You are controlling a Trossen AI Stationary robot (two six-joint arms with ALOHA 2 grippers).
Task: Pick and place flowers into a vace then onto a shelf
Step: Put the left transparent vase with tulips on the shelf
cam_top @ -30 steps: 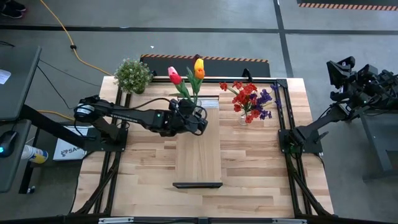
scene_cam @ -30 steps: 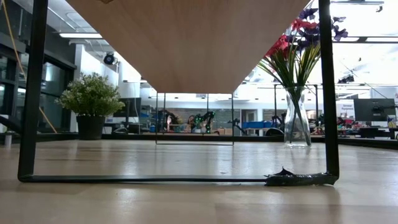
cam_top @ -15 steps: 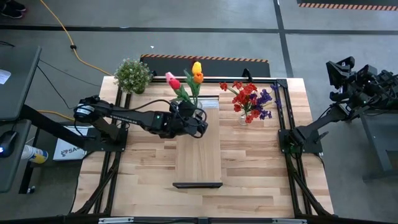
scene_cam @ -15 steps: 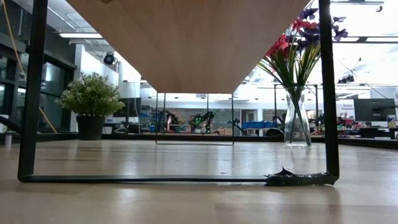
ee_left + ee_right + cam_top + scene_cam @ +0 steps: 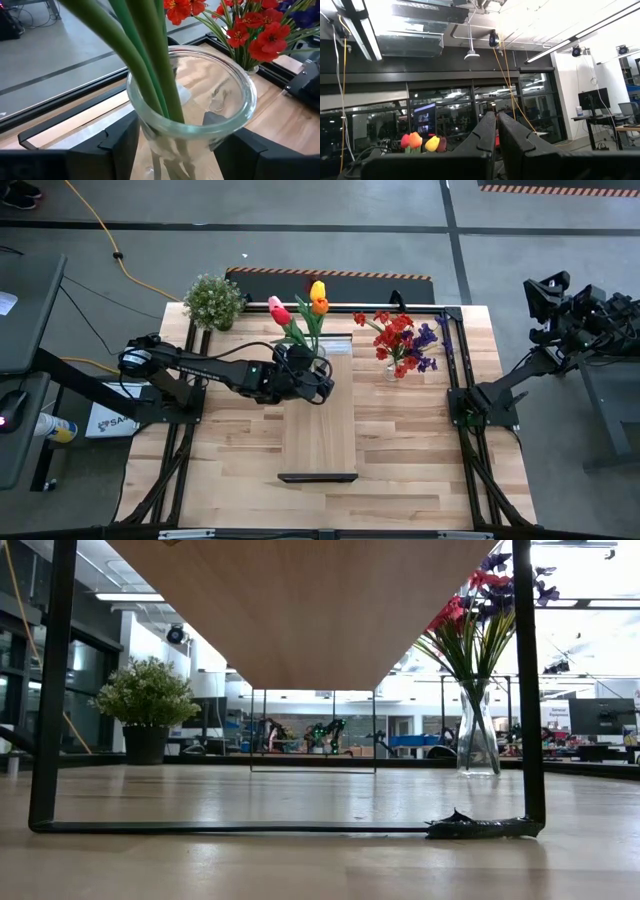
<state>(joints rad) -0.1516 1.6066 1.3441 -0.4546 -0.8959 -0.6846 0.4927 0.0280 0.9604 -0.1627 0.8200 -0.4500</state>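
Observation:
A clear glass vase point(image 5: 192, 107) holds pink, orange and yellow tulips point(image 5: 300, 305) by their green stems point(image 5: 150, 65). It stands upright over the far end of the shelf point(image 5: 320, 430); its base is hidden. My left gripper point(image 5: 312, 377) is open, one finger point(image 5: 117, 145) on each side of the vase below its rim. My right gripper point(image 5: 496, 127) is shut on nothing; it points up, off the table's right side point(image 5: 575, 315). A second vase with red and purple sprays point(image 5: 402, 345) stands on the tabletop right of the shelf. My left gripper comes at the vase about level from the table's left, slanting slightly down. Its fingers lie close against the glass wall point(image 5: 142, 137) on two opposite sides. I cannot tell whether they touch it.
A bushy potted plant point(image 5: 213, 300) stands at the table's far left corner. The low view looks under the shelf's wooden underside point(image 5: 300, 610), between its black bracket legs point(image 5: 50, 690). Bare butcher-block tabletop point(image 5: 230, 450) lies on both sides of the shelf.
The tulip heads have shifted a little above the vase, and the yellow and orange blossoms now show apart. My left arm has stayed where it was.

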